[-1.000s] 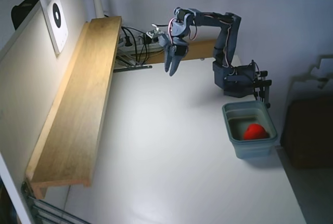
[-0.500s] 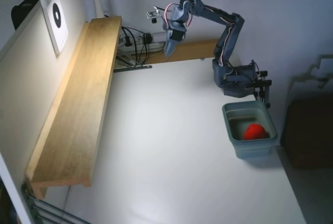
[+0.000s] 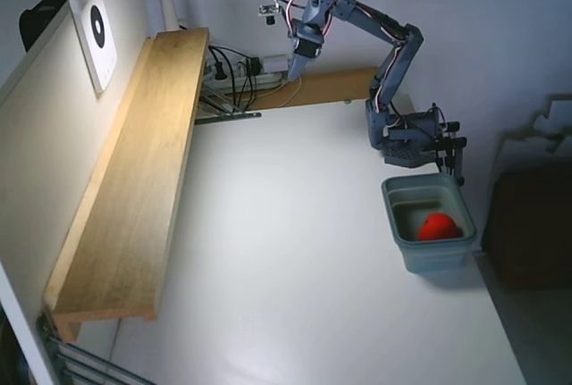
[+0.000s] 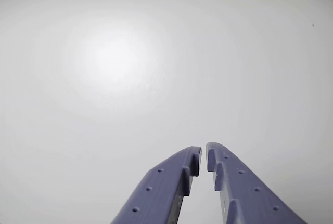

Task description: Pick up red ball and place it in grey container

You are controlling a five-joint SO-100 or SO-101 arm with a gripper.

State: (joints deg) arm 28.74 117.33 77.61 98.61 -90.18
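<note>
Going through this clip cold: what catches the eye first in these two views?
The red ball stands out at once, lying inside the grey container at the table's right edge in the fixed view, just in front of the arm's base. The gripper is raised far from it near the back wall; in the wrist view its nearly closed, empty fingertips point at bare white table.

A plain bright red ball point(image 3: 438, 225), a grey-teal container point(image 3: 430, 223), a blue-purple hand point(image 4: 204, 157), a white table point(image 3: 295, 251)
</note>
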